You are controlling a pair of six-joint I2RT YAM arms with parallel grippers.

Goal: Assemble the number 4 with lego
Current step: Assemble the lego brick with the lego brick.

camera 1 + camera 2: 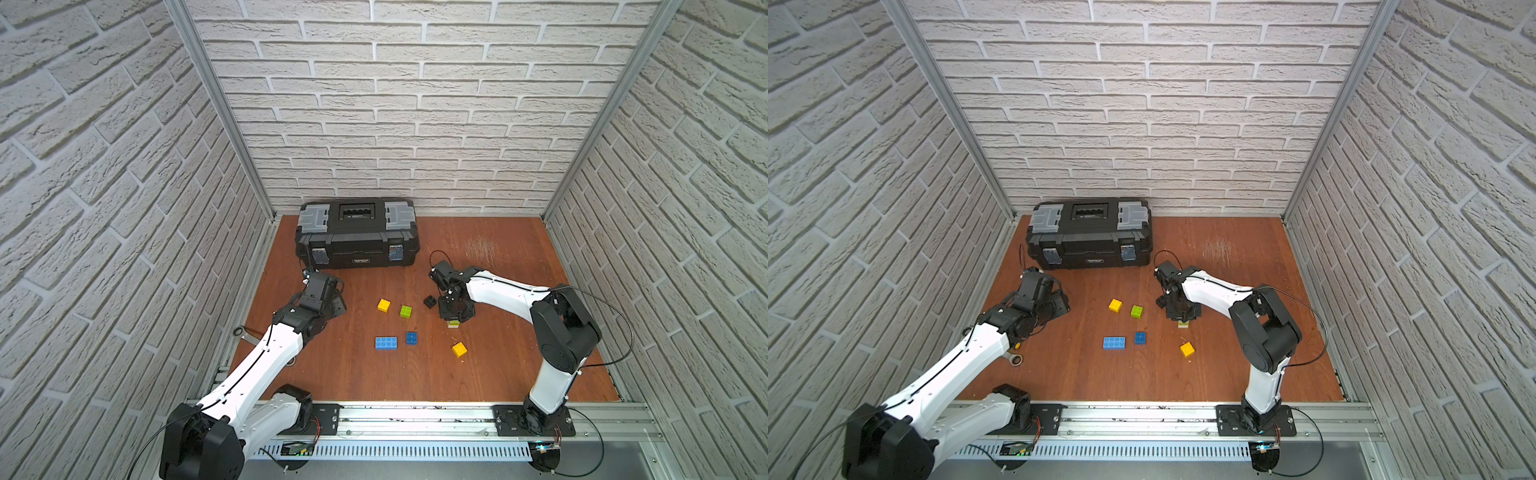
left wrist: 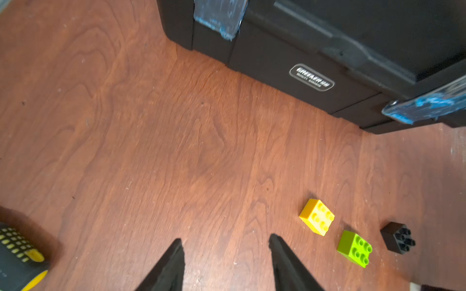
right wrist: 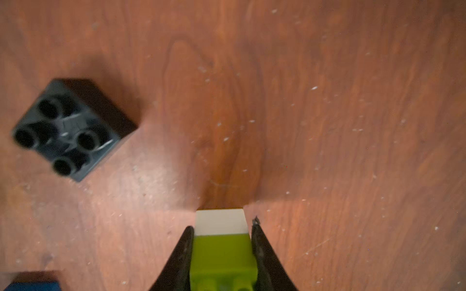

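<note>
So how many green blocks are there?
2. The loose green block lies beside a yellow block; the held green block, joined to a white block, is pinched in the right hand. More could be hidden from view.

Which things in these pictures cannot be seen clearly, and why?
- Top views: the right gripper covers most of the green-white stack.
- Right wrist view: the frame edge cuts off a blue brick; the black brick is blurred.
- Left wrist view: the toolbox label is too blurred to read; the edge cuts off a yellow-black tool.
</note>
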